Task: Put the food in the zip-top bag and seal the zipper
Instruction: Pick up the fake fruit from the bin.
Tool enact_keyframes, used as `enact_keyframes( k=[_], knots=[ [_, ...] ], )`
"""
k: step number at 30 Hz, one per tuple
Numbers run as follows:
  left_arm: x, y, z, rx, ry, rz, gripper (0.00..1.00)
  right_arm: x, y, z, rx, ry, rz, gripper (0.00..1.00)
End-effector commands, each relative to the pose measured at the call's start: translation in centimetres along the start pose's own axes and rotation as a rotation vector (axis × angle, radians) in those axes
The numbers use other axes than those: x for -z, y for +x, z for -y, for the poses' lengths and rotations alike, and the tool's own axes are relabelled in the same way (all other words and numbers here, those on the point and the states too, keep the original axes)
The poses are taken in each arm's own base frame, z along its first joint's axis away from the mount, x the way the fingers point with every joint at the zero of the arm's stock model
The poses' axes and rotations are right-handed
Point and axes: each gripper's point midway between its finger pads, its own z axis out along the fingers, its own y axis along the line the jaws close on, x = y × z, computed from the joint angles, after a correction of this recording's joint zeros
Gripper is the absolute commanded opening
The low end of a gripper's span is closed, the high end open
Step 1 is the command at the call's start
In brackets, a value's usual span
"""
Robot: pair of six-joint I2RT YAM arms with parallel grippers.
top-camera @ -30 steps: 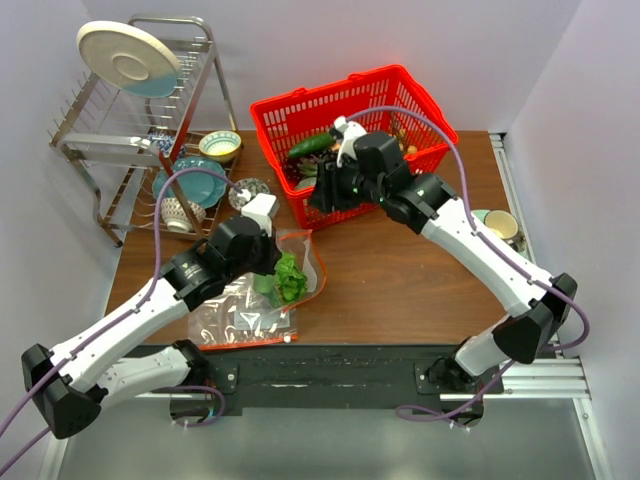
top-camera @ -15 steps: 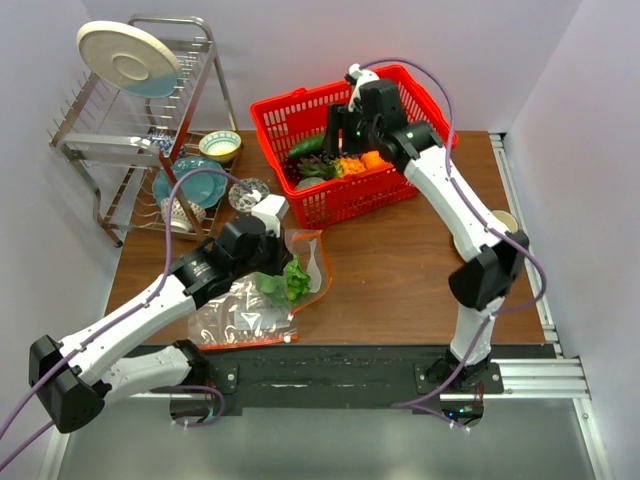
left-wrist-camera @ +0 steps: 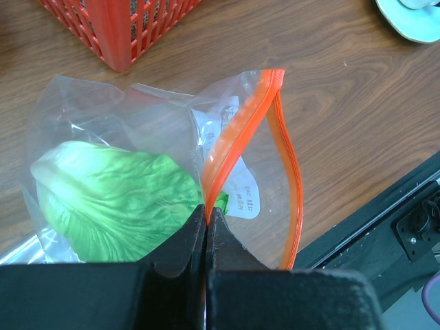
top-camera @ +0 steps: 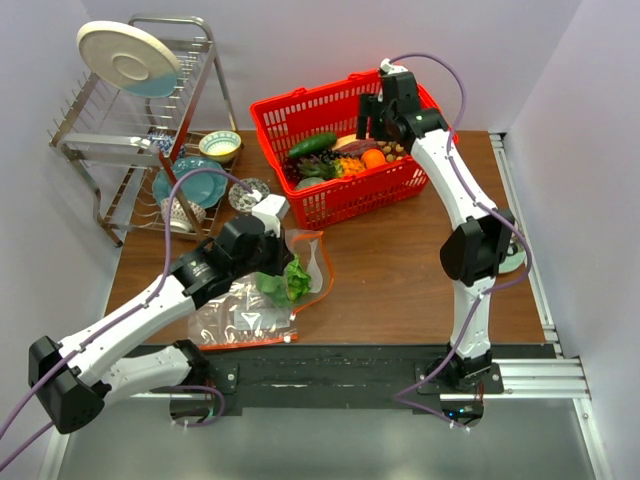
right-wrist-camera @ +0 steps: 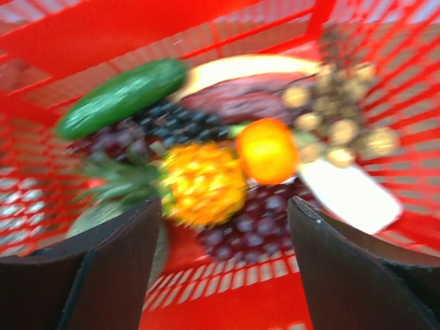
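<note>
Top view: a brown wood table [top-camera: 400,270] sits jammed into a pale-walled corner, with a dish rack [top-camera: 130,110] far left and a red basket [top-camera: 340,205] at the back. The zip-top bag [top-camera: 312,262] lies near the front edge, napa cabbage [top-camera: 292,280] inside.

Left wrist view: the left end effector [left-wrist-camera: 206,218] is pinched together on the zipper [left-wrist-camera: 237,137], and the bag's mouth gapes over bare wood.

Right wrist view, blurry: the right end effector [right-wrist-camera: 223,213] hangs with its fingers apart, gripping nothing, over the basket's cucumber [right-wrist-camera: 120,96] and brown nuts [right-wrist-camera: 344,130].

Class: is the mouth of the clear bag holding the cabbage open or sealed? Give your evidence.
Open. The two red-orange strips of the zipper bow apart into a loop, and the left claw pinches one strip.
</note>
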Motion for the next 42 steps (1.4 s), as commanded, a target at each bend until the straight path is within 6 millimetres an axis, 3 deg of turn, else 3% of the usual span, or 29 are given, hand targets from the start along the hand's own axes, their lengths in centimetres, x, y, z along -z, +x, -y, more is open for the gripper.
enact_keyframes(
  k=[1,3,4,6,7,9,17,24,26,27,28,30,31,32,33,35,36,42],
  knots=[
    [0.5,-1.9,0.4,0.009,0.009,0.058,0.0,-0.8,-3.8,3.5,0.053,0.192,0.162,0.82],
    [0.5,-2.0,0.5,0.01,0.01,0.056,0.0,-2.0,-3.8,4.4,0.071,0.247,0.175,0.84],
    [0.4,-1.9,0.4,0.014,0.004,0.054,0.0,-2.1,-4.8,4.7,0.068,0.269,0.207,0.85],
    [0.3,-2.1,0.3,0.014,-0.002,0.056,0.0,-4.0,-4.3,5.2,0.08,0.301,0.199,0.86],
    [0.2,-2.1,0.2,0.015,-0.01,0.053,0.0,-3.8,-5.5,5.1,0.074,0.306,0.232,0.87],
    [0.1,-2.2,0.2,0.012,-0.012,0.051,0.0,-5.6,-4.8,5.8,0.084,0.341,0.222,0.87],
    [-0.7,-2.5,0.1,0.006,-0.037,0.038,0.0,-8.9,-5.6,6.9,0.088,0.407,0.328,0.89],
    [-0.8,-1.6,-0.3,0.033,-0.053,0.02,0.0,-11.4,-5.7,8.9,0.154,0.511,0.39,0.83],
    [-0.8,-1.6,-0.4,0.041,-0.056,0.028,0.0,-11.7,-5.7,9.3,0.152,0.523,0.396,0.74],
    [-0.8,-1.4,-0.5,0.041,-0.056,0.025,0.0,-11.6,-6.0,9.3,0.149,0.52,0.403,0.65],
    [-0.9,-1.4,-0.5,0.044,-0.055,0.028,0.0,-11.5,-6.0,9.1,0.15,0.511,0.402,0.46],
    [-1.0,-1.6,-0.4,0.046,-0.055,0.028,0.0,-10.6,-6.8,8.7,0.131,0.486,0.416,0.26],
    [-1.0,-1.6,-0.3,0.044,-0.052,0.026,0.0,-10.2,-6.7,8.6,0.126,0.479,0.409,0.1],
    [-1.1,-1.6,-0.3,0.044,-0.053,0.025,0.0,-9.8,-7.0,8.2,0.122,0.456,0.412,0.04],
    [-1.2,-1.6,-0.2,0.043,-0.05,0.022,0.0,-7.9,-8.5,7.8,0.099,0.436,0.445,0.0],
    [-1.2,-1.8,-0.1,0.044,-0.047,0.022,0.0,-7.0,-8.6,7.3,0.1,0.399,0.444,0.0],
    [-1.3,-1.7,-0.1,0.045,-0.047,0.019,0.0,-5.0,-10.1,7.0,0.089,0.378,0.476,0.0],
    [-1.2,-1.5,0.1,0.052,-0.033,0.016,0.0,0.1,-12.8,4.5,0.048,0.221,0.508,0.0]
  ],
)
